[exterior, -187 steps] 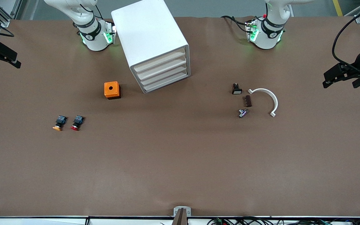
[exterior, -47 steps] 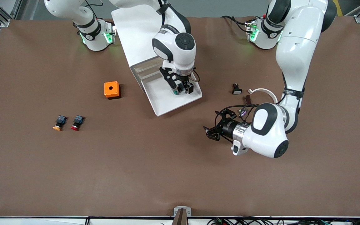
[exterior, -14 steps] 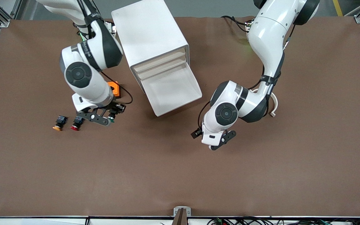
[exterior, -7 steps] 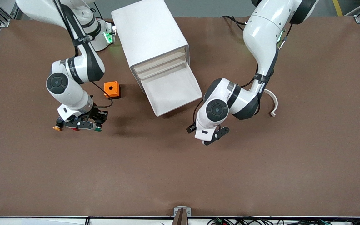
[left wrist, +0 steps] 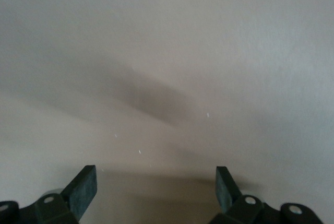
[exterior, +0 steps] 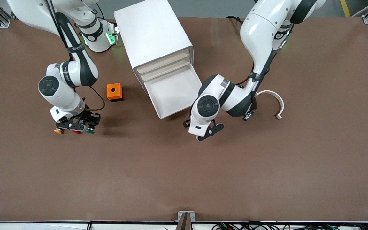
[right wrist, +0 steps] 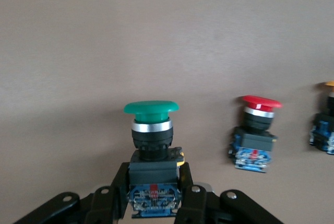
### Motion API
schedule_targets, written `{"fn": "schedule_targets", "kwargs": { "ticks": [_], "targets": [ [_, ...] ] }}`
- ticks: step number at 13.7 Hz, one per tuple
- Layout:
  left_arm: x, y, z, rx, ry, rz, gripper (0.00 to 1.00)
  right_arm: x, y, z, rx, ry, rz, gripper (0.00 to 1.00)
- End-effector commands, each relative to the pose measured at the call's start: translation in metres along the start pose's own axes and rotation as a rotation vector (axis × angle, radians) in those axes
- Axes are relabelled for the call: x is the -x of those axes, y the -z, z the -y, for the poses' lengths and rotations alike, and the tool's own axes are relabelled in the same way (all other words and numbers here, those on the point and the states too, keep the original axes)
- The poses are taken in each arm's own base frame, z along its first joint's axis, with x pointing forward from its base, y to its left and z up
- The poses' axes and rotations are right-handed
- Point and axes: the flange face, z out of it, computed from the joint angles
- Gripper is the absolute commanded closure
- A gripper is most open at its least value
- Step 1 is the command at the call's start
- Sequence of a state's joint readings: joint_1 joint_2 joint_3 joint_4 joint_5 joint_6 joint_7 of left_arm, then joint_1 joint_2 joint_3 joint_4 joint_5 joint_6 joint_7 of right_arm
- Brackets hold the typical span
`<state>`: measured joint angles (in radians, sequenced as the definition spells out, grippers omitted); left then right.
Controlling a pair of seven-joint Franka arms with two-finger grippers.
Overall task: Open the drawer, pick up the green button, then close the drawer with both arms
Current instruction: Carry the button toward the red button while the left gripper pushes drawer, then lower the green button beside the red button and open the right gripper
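The bottom drawer (exterior: 175, 95) of the white cabinet (exterior: 152, 35) stands pulled out, and its tray looks bare. My right gripper (exterior: 83, 124) (right wrist: 153, 185) is shut on the black-and-blue body of the green-capped button (exterior: 90, 130) (right wrist: 151, 117). It holds the button low over the table, beside the red-capped button (exterior: 76, 131) (right wrist: 255, 130). My left gripper (exterior: 202, 130) (left wrist: 156, 182) is open and empty over bare table, close to the drawer's front corner at the left arm's end.
An orange-capped button (exterior: 57, 130) (right wrist: 326, 125) lies beside the red one. An orange box (exterior: 114, 92) sits between the buttons and the cabinet. A white curved piece (exterior: 276, 95) and small parts (exterior: 249, 115) lie by the left arm's elbow.
My right gripper has carried the green button from the drawer over next to the red button. My left gripper has moved closer to the open drawer's front corner.
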<state>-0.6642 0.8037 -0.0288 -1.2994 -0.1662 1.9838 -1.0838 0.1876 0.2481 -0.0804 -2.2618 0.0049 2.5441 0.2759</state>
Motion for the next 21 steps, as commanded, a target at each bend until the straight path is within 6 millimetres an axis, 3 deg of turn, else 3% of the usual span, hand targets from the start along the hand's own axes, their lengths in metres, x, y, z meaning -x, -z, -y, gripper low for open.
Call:
{"fn": "schedule_targets", "kwargs": {
  "ticks": [1,11,21],
  "targets": [
    [0.013,-0.009,-0.006,-0.015,-0.022,-0.021,0.0,0.002,-0.004,-0.005,0.003,0.012,0.003,1.0],
    [0.075,-0.024,-0.027,-0.031,-0.104,-0.01,0.0,0.003,-0.039,-0.015,0.005,-0.034,0.024,1.0],
    [0.124,-0.04,-0.037,-0.048,-0.169,0.025,0.0,0.005,-0.05,-0.017,0.01,-0.038,0.041,1.0]
  ]
}}
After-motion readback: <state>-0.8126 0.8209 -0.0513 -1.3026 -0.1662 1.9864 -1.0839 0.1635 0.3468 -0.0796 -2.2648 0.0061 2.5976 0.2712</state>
